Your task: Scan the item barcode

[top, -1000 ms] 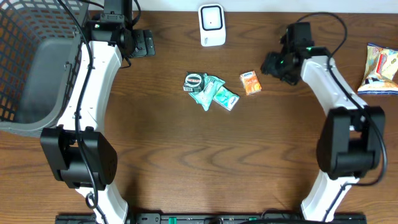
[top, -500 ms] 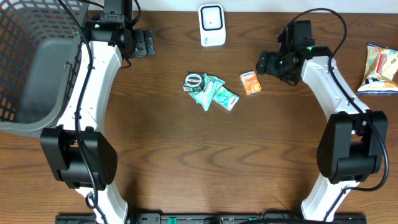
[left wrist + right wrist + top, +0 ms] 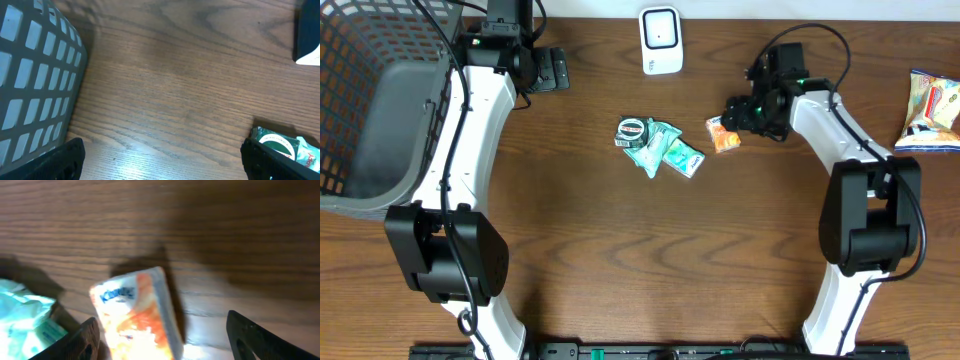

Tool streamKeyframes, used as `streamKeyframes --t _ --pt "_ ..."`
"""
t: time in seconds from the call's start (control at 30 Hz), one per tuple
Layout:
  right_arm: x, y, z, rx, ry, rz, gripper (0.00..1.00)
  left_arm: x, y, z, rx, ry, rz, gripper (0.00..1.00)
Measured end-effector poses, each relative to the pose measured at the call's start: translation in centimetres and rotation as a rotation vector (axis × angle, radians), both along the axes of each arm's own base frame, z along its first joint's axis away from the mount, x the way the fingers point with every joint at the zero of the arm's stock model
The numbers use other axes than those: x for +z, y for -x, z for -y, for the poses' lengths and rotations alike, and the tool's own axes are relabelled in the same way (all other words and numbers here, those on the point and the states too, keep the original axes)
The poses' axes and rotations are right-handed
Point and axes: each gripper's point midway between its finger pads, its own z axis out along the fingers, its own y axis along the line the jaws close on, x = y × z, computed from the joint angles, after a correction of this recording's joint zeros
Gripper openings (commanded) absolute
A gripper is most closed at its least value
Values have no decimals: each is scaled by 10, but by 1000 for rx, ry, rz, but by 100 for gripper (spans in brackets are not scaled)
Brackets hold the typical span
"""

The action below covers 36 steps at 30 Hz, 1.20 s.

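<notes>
A small orange tissue pack (image 3: 723, 136) lies on the wooden table right of centre; no barcode shows on it. My right gripper (image 3: 733, 113) hangs open just over its far right end. In the right wrist view the pack (image 3: 137, 317) sits between the two fingers, close to the left fingertip (image 3: 85, 340), with a gap to the right one. The white scanner (image 3: 660, 40) stands at the table's far edge. My left gripper (image 3: 552, 70) is open near the far left, with only bare wood between its fingers (image 3: 60, 160).
Green wrapped packets and a green tape roll (image 3: 658, 146) lie just left of the orange pack; the roll (image 3: 280, 142) shows by my left gripper's right finger. A grey mesh basket (image 3: 370, 100) fills the left side. A snack bag (image 3: 930, 110) lies at the right edge.
My right gripper has moved left and towards the orange pack, from beside it to over its end. The left arm has not moved.
</notes>
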Motion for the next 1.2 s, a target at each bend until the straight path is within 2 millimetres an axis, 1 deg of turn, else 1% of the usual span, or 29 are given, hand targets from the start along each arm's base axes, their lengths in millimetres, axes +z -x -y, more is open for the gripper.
streamKeyframes --t 0.13,0.3,0.33,0.4,0.5,0.53,0.57,0.63,0.67,0.7,0.77,0.8,0.83,0.97,1.07,1.2 --pt "4 -3 -9 36 -46 22 76 0 0 0 0 0 0 98" --pt "2 -1 -14 54 -71 14 72 0 0 0 0 0 0 98" --pt "0 -1 -15 55 -73 9 69 0 0 0 0 0 0 98" --pt "-10 1 -16 60 -77 -14 64 0 0 0 0 0 0 98" --pt "-27 6 -19 73 -88 -53 61 0 0 0 0 0 0 98" --pt "-28 5 -21 78 -100 -52 59 0 0 0 0 0 0 98" --pt "-27 5 -22 81 -106 -49 55 0 0 0 0 0 0 98" --pt "-28 6 -25 87 -122 -56 43 0 0 0 0 0 0 98" --pt "-28 6 -26 91 -126 -57 35 0 0 0 0 0 0 98" --pt "-29 8 -26 91 -130 -65 24 0 0 0 0 0 0 98" --pt "-31 10 -28 93 -143 -75 17 0 0 0 0 0 0 98" --pt "-31 11 -29 94 -148 -80 10 0 0 0 0 0 0 98" --pt "-30 12 -30 94 -157 -86 5 0 0 0 0 0 0 98" --pt "-28 15 -34 98 -197 -100 1 0 0 0 0 0 0 98" --pt "-25 18 -36 96 -241 -117 1 0 0 0 0 0 0 98" --pt "-17 19 -39 99 -322 -121 1 0 0 0 0 0 0 98"
